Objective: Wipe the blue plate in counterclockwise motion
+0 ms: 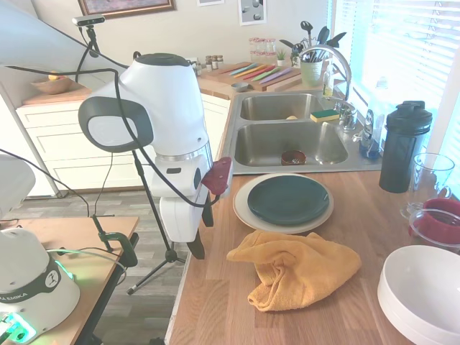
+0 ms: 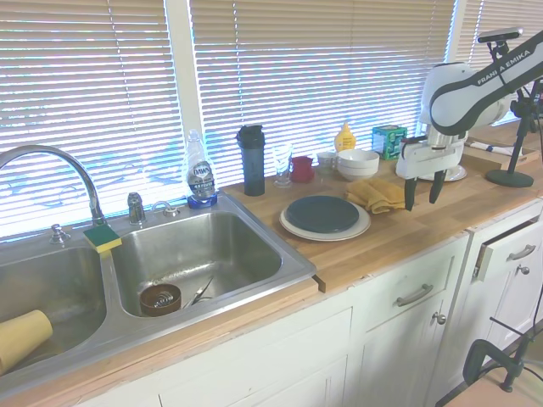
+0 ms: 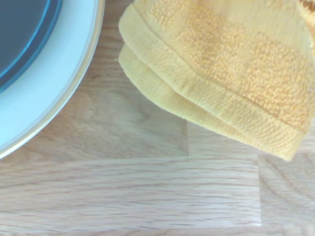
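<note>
Plate (image 2: 321, 213) sits on a cream plate (image 2: 293, 227) on the wooden kitchen counter (image 2: 399, 233), near the open, empty gripper (image 2: 422, 197).

Two opposite counter views, wrist close above, all sharing yellow towel (image 1: 298, 267)

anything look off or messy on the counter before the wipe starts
Nothing is spilled or broken. The yellow towel lies crumpled on the wooden counter beside the plates, not in the open gripper. The blue plate sits stacked on the cream plate, slightly off centre. One cabinet drawer stands ajar.
</note>
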Robot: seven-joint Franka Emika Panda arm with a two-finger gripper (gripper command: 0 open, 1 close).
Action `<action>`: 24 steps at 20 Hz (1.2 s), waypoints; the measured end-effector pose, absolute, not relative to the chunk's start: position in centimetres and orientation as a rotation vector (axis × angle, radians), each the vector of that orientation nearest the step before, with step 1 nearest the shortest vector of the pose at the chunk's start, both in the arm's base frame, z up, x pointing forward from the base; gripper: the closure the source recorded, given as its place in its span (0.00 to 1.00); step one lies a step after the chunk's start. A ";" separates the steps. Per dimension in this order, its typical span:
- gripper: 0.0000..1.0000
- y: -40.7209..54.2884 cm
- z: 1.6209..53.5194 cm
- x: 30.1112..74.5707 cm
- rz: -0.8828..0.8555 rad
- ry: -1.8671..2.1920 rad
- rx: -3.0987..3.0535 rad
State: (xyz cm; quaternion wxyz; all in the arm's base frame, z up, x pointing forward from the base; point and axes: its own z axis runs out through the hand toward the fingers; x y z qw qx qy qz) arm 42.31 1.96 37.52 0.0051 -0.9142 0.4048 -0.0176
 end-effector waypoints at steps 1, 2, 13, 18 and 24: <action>0.00 2.0 37.5 42.3 -0.053 1.268 -2.863; 0.00 2.0 37.5 42.3 -0.053 1.268 -2.863; 0.00 2.1 38.0 43.8 -0.106 1.345 -2.804; 0.00 2.0 39.3 46.5 -0.120 1.405 -2.761; 0.00 1.1 40.7 51.8 -0.066 1.495 -2.724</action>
